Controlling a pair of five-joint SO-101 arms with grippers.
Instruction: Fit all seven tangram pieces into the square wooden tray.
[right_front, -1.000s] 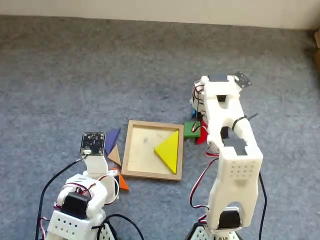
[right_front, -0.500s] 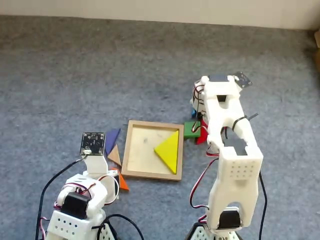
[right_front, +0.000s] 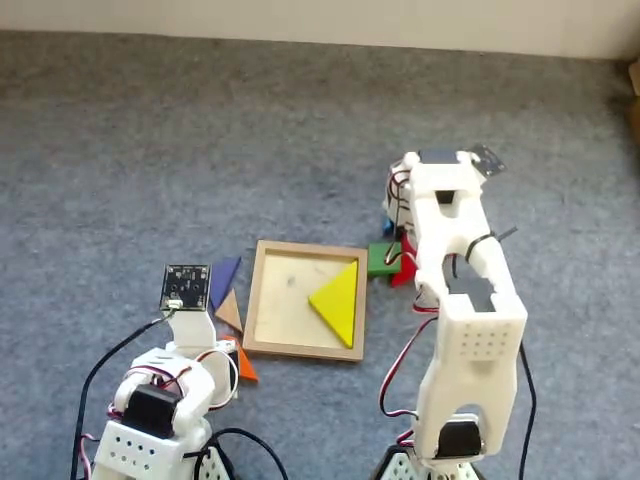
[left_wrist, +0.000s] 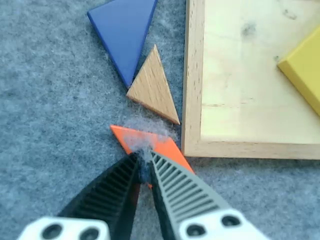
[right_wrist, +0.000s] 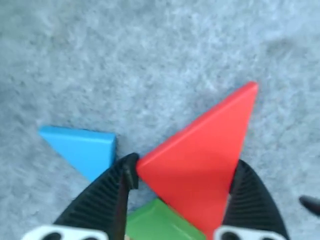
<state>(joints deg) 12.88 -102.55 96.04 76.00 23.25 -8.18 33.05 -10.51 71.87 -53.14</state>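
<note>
The square wooden tray (right_front: 262, 300) lies mid-carpet with a yellow triangle (right_front: 338, 300) in its right half. My right gripper (right_wrist: 185, 167) has its fingers on either side of a red triangle (right_wrist: 200, 155), touching two of its edges. A light blue triangle (right_wrist: 82, 147) and a green piece (right_wrist: 155, 222) lie beside it. My left gripper (left_wrist: 145, 160) is shut, its tips over an orange piece (left_wrist: 162, 145) by the tray's near left corner. A dark blue piece (left_wrist: 125, 30) and a wood-coloured triangle (left_wrist: 154, 92) lie along the tray's left side (left_wrist: 192, 100).
Grey carpet stretches open beyond the tray and to the left. The right arm's white body (right_front: 460, 290) stands over the ground right of the tray, covering part of the red triangle (right_front: 403, 273) and the green piece (right_front: 381, 260).
</note>
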